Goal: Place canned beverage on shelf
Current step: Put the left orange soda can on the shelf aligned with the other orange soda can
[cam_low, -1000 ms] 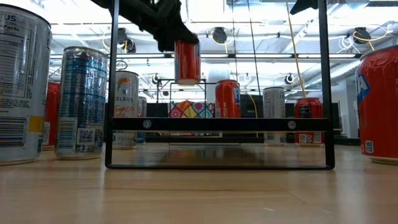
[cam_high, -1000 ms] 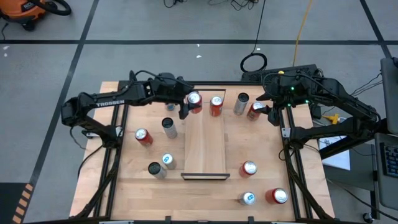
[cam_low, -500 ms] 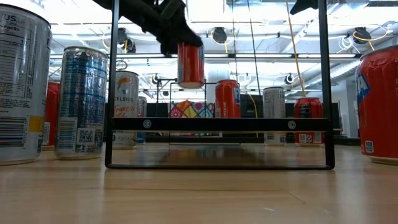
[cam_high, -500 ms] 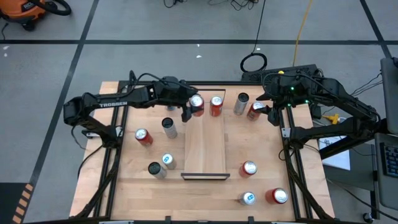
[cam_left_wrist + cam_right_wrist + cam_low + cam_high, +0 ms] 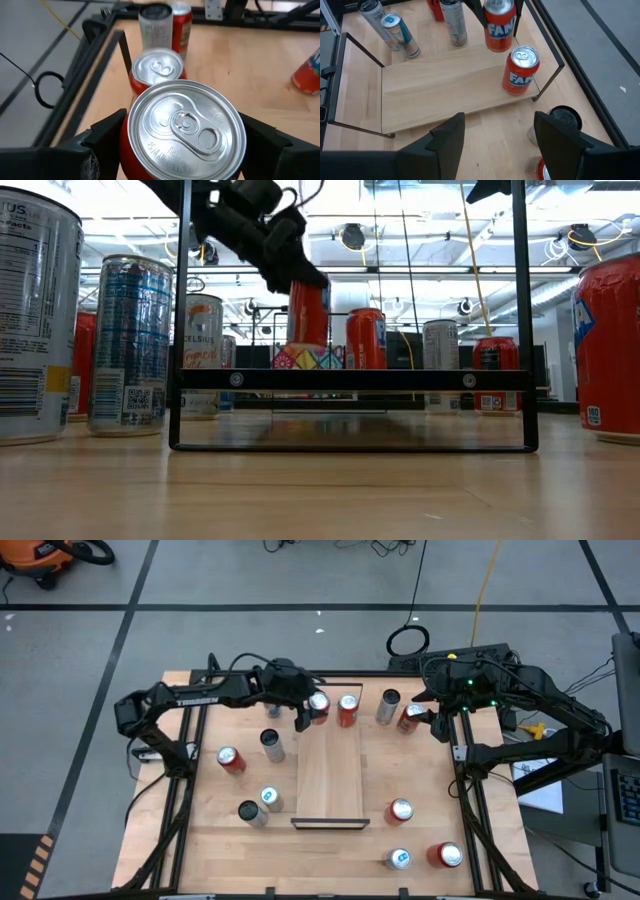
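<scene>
Item: left hand (image 5: 308, 712), clenched on a red can (image 5: 319, 706) by its sides, the can upright and lifted clear of the shelf (image 5: 330, 780); in the low view the red can (image 5: 308, 314) hangs above the board's far end, and in the left wrist view its silver lid (image 5: 186, 127) fills the space between the two dark fingers (image 5: 102, 137)

Item: shelf, long light-wood board lying down the middle of the desk (image 5: 420, 780), a thin black frame at each short end; one second red can (image 5: 348, 710) already stands on its far end, just beside the held one

Item: right hand (image 5: 432, 720), at the far right corner of the desk near a red can (image 5: 410, 717) and a grey can (image 5: 388, 707); its fingers (image 5: 447, 137) stand apart in the right wrist view and grasp nothing

Item: loose cans on the desk at either side of the shelf, several on the left (image 5: 231, 760) and several at the near right (image 5: 400, 810)

Hazards, by judgement:
- held can so close to the standing can that a sideways drift on the way down could knock it over or off the board
- release from too high, or with the can tilted, would let it tip and roll along the shelf
- the black end frame stands close by; a finger catching it could shift the whole board
- opening fingers may brush the neighbouring can
</scene>
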Robot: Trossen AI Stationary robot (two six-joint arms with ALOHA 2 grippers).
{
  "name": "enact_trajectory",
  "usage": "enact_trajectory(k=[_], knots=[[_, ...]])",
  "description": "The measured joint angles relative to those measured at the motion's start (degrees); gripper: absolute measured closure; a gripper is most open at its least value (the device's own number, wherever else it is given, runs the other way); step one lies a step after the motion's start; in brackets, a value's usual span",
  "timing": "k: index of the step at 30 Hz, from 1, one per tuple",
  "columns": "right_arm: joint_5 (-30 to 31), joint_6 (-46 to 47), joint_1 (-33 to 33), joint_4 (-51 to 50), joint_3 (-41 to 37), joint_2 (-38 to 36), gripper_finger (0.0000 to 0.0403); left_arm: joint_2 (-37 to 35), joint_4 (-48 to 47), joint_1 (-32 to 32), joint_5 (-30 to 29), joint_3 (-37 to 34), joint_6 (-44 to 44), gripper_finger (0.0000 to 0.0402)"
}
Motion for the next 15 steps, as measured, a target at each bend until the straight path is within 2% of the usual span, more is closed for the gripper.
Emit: enact_trajectory(k=[6, 15], knots=[[-0.02, 0.11, 0.00, 0.00, 0.00, 0.00, 0.0190, 2.83, 5.02, 0.03, 0.95, 0.02, 0.02, 0.0107], [-0.02, 1.49, 0.00, 0.02, 0.00, -0.02, 0.0190, 4.99, 4.79, 0.07, 0.88, 0.02, 0.39, 0.0107]])
